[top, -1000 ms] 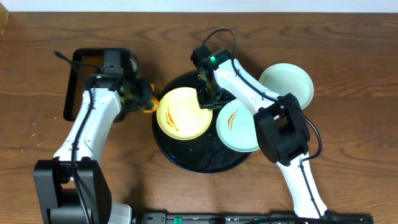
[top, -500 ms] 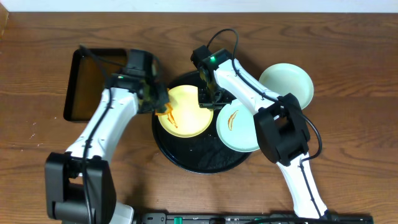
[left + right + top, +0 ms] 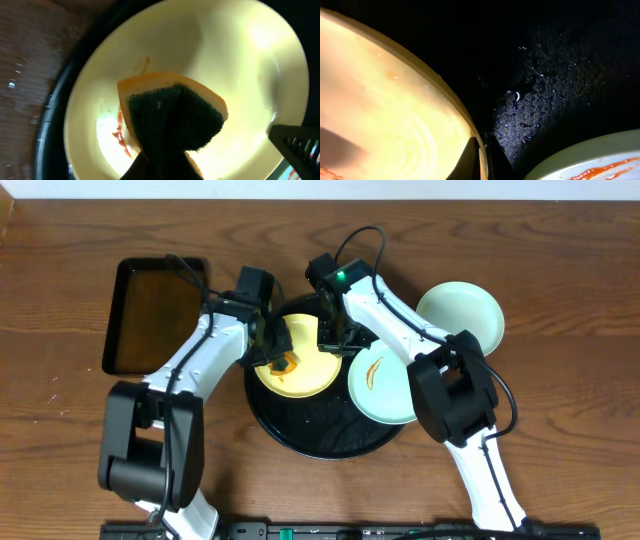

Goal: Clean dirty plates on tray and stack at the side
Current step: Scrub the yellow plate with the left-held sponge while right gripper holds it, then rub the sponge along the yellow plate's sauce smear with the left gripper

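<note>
The yellow plate point(image 3: 312, 372) lies in the far-left part of the tray point(image 3: 320, 438), which sits mid-table between the left and right edges. The plate looks light and stiff. It is probably slick, since water beads on the tray beside it, so its thin raised rim is the only real hold.

The right gripper point(image 3: 335, 340) has that hold, its fingers pressed together across the rim on the plate's right side. The forearm reaches in from the near right and angles down.

The left arm stretches in from the near edge, wrist tipped down. The left gripper point(image 3: 272, 356) pinches a sponge point(image 3: 175, 117), which is soft and will give. Its dark scouring face is turned up toward the wrist camera, over the plate's centre beside the orange smear point(image 3: 120, 136).

A smeared mint plate point(image 3: 385, 385) sits on the tray's right side.
</note>
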